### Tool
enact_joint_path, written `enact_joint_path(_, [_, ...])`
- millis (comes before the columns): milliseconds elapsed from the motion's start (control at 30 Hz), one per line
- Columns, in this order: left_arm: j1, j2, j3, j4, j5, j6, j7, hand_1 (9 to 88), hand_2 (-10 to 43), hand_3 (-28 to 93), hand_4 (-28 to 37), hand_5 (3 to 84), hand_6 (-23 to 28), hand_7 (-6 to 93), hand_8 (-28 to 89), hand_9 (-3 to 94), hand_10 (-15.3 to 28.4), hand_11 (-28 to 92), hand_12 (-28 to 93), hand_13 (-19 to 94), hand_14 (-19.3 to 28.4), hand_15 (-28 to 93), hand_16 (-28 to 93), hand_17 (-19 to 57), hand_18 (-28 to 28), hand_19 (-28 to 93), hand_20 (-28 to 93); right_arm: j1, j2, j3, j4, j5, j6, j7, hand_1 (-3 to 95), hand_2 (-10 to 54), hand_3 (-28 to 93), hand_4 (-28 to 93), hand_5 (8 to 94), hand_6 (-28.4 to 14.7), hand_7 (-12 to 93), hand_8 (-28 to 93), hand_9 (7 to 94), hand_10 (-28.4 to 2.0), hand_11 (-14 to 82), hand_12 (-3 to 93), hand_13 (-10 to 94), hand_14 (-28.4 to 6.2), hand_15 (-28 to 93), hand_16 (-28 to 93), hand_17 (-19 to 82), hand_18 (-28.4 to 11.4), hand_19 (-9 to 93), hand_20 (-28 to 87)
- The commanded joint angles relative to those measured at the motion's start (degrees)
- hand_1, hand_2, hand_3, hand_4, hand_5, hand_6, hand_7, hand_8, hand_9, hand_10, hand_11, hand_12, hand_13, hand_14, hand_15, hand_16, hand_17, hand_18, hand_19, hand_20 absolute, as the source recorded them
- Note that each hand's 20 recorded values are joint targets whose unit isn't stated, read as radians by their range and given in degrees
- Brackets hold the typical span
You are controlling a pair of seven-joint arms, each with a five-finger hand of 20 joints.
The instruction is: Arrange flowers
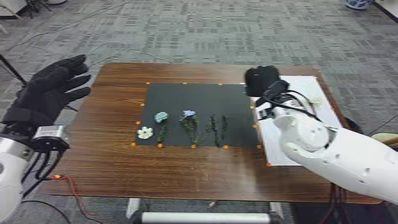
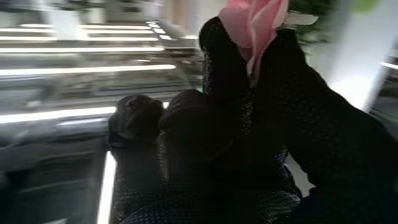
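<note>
Between thumb and finger of the right hand [image 2: 298, 92], a pink flower [image 2: 253, 30] is pinched, by the far right corner of the black mat [image 1: 182, 97]. Leftward and nearer lie dark stems [image 1: 224, 131], running near to far, likely the axis to match. Well apart, the left hand [image 1: 46, 92] is loosely spread.

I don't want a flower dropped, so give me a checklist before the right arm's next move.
1. Pink flower pinched in right hand: ok.
2. Left hand off the dark mat: ok.
3. White flower lying on the mat: ok.
4. Blue flower lying on the mat: ok.
5. Flowers on the mat gathered into one bunch: not ok, spread out.
6. Pink flower's stem straight: cannot tell.
</note>
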Motion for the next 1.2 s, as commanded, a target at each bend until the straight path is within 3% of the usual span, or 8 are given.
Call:
enact_joint_path(33, [-2.28,0.73,1.08,0.48,0.15,-0.37,-0.52,24.1,-2.3,68,-28.3,22.6,1.7,22.4,-11,17.1,9.8,22,19,6,12.6,44,-5,-10.8,19.2,41,12,0.16,-10.39,-2.88,-1.71,-0.53,-4.38,0.35,52.8,-9.5,81,-28,76.6,1.9,44,-2,86.9,-3.3,18.4,51.8,76,-3.7,74,38,39,-19.4,88,53])
enact_joint_path(233, [3.13,-1.35,-0.47,0.91,-0.89,2.21,0.50,23.8,-2.5,68,-28.3,22.5,1.7,22.4,-10,17.1,9.8,22,19,6,12.5,44,-5,-10.9,19.2,41,12,1.37,-9.91,-6.82,-1.90,-1.77,-3.86,1.35,52.7,-9.5,81,-28,76.6,2.0,44,-2,86.9,-3.1,17.9,51.9,75,-3.9,75,38,39,-19.7,87,53])
enact_joint_path(300, [5.14,-2.01,-1.02,1.38,-2.15,3.11,0.74,23.7,-2.6,68,-28.3,22.6,1.7,22.4,-10,17.1,9.7,22,19,6,12.5,43,-5,-10.9,19.2,41,12,1.45,-9.86,-6.68,-1.90,-1.34,-4.90,1.13,52.7,-9.5,81,-28,76.6,2.0,44,-2,86.9,-3.1,17.9,51.9,75,-3.9,75,38,38,-19.6,87,54])
enact_joint_path(367, [6.16,-2.41,-1.50,1.83,-2.38,3.70,0.81,23.6,-2.7,68,-28.3,22.5,1.6,22.4,-10,17.1,9.8,22,19,6,12.5,43,-5,-10.9,19.2,41,12,1.96,-10.08,-7.14,-1.52,-0.99,-4.54,1.20,52.7,-9.5,81,-28,76.6,2.0,43,-2,87.0,-3.1,17.8,52.0,75,-3.9,75,38,38,-19.6,87,54])
enact_joint_path(500, [6.47,-2.83,-2.42,2.78,-2.37,2.43,0.62,23.6,-2.9,69,-28.3,22.5,1.7,22.5,-11,17.1,9.8,22,19,6,12.5,43,-5,-10.8,19.2,41,12,2.91,-10.94,-7.83,-0.91,-1.38,-4.92,1.97,52.9,-9.5,81,-28,76.6,2.0,44,-2,87.0,-3.2,17.7,52.0,75,-4.0,75,38,38,-19.6,87,54])
enact_joint_path(633, [8.17,-3.29,-3.87,2.38,-2.88,2.98,1.14,23.7,-2.9,68,-28.3,22.2,1.6,22.5,-11,17.0,9.8,22,19,6,12.5,43,-5,-10.9,19.1,40,12,5.75,-13.57,-10.53,1.29,-1.82,-4.38,2.58,53.0,-9.5,81,-28,76.5,2.0,44,-3,87.0,-3.2,17.6,51.9,75,-4.1,75,38,38,-19.6,87,54])
enact_joint_path(867, [6.78,-2.75,-2.78,2.51,-2.45,2.22,0.70,23.7,-3.1,68,-28.3,22.1,1.6,22.6,-10,16.9,9.7,22,20,6,12.4,43,-5,-11.0,19.1,40,12,9.36,-18.15,-15.29,6.44,-1.95,-3.76,4.29,53.3,-9.5,80,-28,76.7,2.2,43,-3,87.0,-3.3,16.7,51.1,75,-4.1,76,38,38,-19.6,87,54])
enact_joint_path(1200, [6.41,-2.95,-2.75,2.16,-2.08,1.89,0.53,23.6,-3.2,69,-28.3,22.1,1.6,22.6,-11,16.8,9.7,22,20,6,12.4,43,-5,-11.0,19.0,40,13,10.12,-17.83,-17.32,5.80,-2.81,-2.97,5.16,53.1,-9.5,80,-28,76.4,2.6,43,-3,87.1,-3.2,16.4,50.9,74,-4.1,77,38,38,-19.7,87,55])
